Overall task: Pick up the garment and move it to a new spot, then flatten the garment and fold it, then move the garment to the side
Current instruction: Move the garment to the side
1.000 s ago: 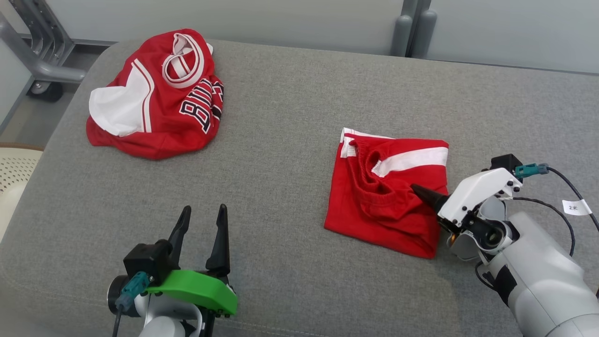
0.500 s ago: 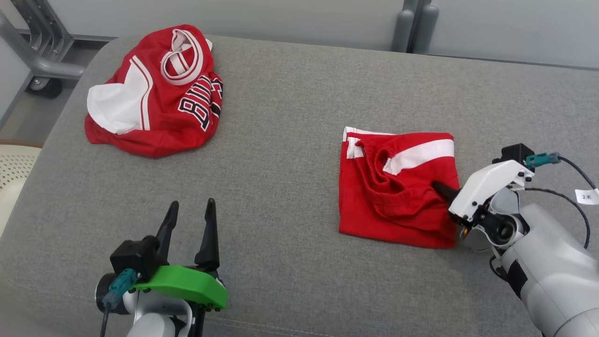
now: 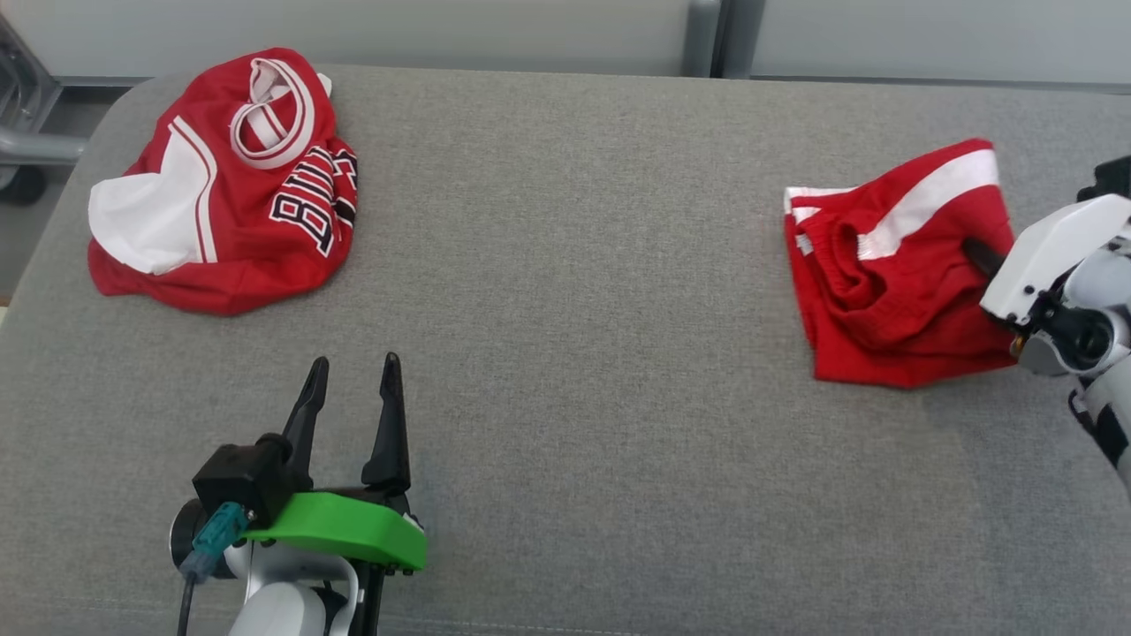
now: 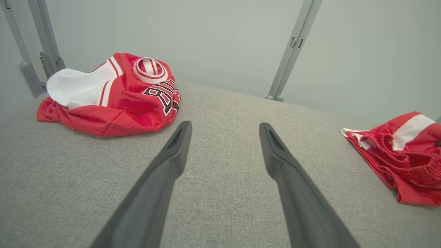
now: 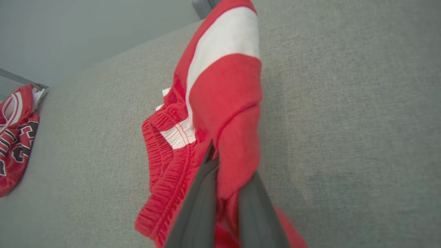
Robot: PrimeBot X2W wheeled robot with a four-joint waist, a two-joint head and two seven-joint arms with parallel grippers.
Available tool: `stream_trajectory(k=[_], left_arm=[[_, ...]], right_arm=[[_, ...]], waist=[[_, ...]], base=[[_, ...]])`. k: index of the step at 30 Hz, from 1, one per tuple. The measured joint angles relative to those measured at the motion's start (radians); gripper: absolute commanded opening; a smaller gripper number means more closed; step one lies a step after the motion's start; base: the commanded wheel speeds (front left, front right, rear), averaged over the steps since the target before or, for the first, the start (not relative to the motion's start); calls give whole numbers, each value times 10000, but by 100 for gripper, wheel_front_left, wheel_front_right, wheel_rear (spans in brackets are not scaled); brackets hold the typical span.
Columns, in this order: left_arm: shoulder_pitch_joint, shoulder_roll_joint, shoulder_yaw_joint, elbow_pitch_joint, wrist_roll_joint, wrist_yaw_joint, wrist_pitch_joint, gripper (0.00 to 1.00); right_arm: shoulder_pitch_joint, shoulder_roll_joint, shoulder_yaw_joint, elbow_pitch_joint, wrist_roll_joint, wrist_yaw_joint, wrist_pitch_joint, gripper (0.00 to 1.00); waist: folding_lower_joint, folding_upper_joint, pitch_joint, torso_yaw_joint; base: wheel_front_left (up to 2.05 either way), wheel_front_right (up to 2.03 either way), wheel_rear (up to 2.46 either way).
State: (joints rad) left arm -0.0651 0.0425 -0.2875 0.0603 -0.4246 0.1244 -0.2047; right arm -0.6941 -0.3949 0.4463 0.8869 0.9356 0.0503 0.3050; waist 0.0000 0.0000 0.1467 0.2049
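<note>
1. My right hand (image 3: 977,254) is clenched on the shorts (image 3: 884,291). In the right wrist view both fingers (image 5: 198,210) pinch a fold of red cloth, and a flap drapes over the finger at that view's right.
2. The shorts sit at three o'clock in the head view, near the right end of the surface (image 3: 565,265). They are red with a broad white band, and bunched rather than flat. The ribbed waistband is on the nine o'clock side.
3. I cannot tell how much of the shorts is off the surface. Their six o'clock edge casts a thin shadow on the grey cloth.
4. My left hand (image 3: 355,360) is released, its fingers well apart with nothing between them. It is at seven o'clock in the head view, pointing to twelve, with a green cover (image 3: 345,534) behind the fingers.
5. The jersey (image 3: 221,194) lies crumpled at ten o'clock, near the surface's far left corner, well apart from the shorts and both hands. It is red with a white panel, black lettering and a white-trimmed collar on top.
6. A grey post (image 3: 704,35) stands at twelve o'clock, behind the surface.
</note>
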Motion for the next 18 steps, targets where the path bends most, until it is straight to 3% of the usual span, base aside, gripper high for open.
stream_trajectory(k=[18], left_arm=[[-829, -2, -328, -1590, 662, 0, 251, 100]], right_arm=[[-1988, -1678, 48, -151, -834, -525, 439, 0]], waist=[[1, 0, 1479, -948]], base=[[0, 0, 0]])
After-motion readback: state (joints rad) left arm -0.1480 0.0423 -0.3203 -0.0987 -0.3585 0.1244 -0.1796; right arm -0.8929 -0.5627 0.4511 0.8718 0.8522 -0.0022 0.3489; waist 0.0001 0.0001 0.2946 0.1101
